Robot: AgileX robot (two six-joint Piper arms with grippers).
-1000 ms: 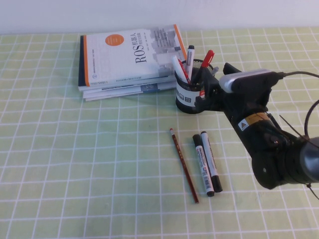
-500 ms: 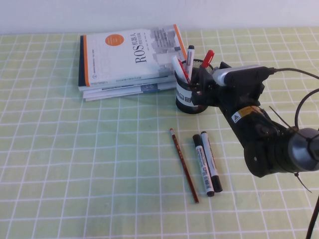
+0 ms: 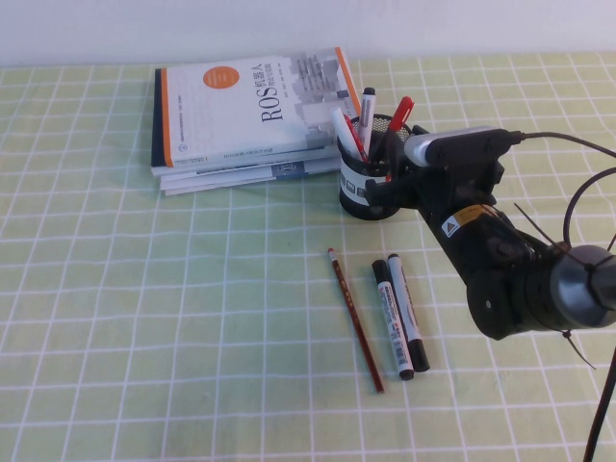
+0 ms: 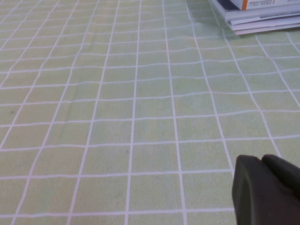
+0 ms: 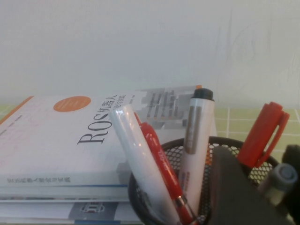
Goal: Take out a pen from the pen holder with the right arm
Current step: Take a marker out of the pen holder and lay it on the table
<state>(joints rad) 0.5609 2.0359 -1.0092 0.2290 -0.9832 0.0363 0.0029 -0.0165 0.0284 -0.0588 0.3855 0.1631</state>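
— What covers the desk (image 3: 115, 318)?
— A pale green cloth (image 4: 140, 117) with a white grid, slightly rippled.
— And behind it?
— A plain white wall (image 3: 289, 24), evenly lit, meeting the desk's far edge.

You have a matt desk cloth (image 3: 115, 318) here, pale green with a white check, lying slightly rippled. At its far edge, the books (image 3: 250, 106) show smooth, faintly glossy paper covers and duller page edges. The pen holder (image 3: 366, 208) is black wire mesh, metal by its look, with a smooth white band (image 3: 358, 190) around it. The pens (image 5: 138, 154) in it are glossy plastic, white and red. The pencil (image 3: 356, 320) looks like lacquered wood, dark red. The two markers (image 3: 404, 313) have smooth white barrels and black plastic caps. Your right pincer (image 3: 390, 181), at the holder, and your left pincer (image 4: 265, 190), low over bare cloth, look like matt black plastic.
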